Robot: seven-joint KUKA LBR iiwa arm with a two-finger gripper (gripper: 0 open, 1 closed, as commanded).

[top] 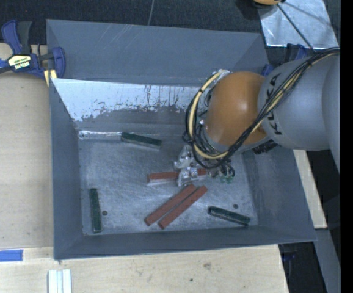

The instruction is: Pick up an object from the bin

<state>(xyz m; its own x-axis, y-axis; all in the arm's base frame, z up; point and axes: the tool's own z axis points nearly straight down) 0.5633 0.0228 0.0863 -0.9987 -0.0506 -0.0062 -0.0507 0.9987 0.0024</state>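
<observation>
My gripper (187, 173) is low in the middle of the bin, under the orange wrist cover. Its metal tips sit at the middle of a reddish-brown flat stick (162, 177) that lies level on the bin floor. Just below it two more reddish-brown sticks (176, 206) lie side by side on a slant. A dark green stick (228, 215) rests to the lower right.
Another dark green stick (141, 140) lies along the back of the bin floor, and a third (94, 210) stands lengthwise by the left wall. The arm and its cables cover the bin's right rear part.
</observation>
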